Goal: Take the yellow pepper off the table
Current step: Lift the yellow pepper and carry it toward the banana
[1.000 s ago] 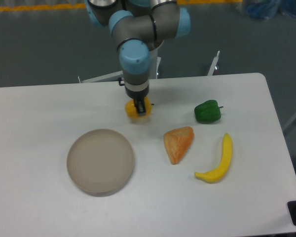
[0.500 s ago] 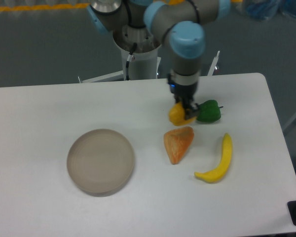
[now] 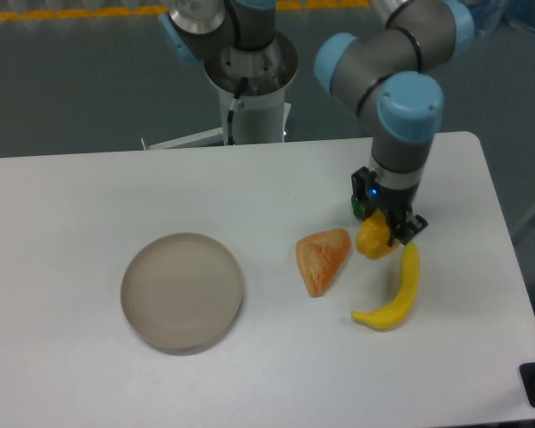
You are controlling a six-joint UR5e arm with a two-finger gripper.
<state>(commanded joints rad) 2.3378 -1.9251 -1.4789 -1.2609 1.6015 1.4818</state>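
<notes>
My gripper [image 3: 381, 237] is shut on the yellow pepper [image 3: 373, 241], a small lumpy yellow-orange thing held between the dark fingers. It hangs over the right part of the white table [image 3: 71, 374], between the orange-pink slice and the banana. The arm's wrist covers the pepper's top. Whether the pepper touches the tabletop cannot be told from this view.
An orange-pink wedge slice [image 3: 321, 259] lies just left of the gripper. A curved yellow banana [image 3: 396, 291] lies just below and right of it. The green pepper [image 3: 358, 204] is almost hidden behind the wrist. A round grey-beige plate [image 3: 182, 291] sits at the left.
The arm has carried the yellow pepper from the table's upper middle to the right, past the green pepper, and down toward the banana. The other objects have not moved.
</notes>
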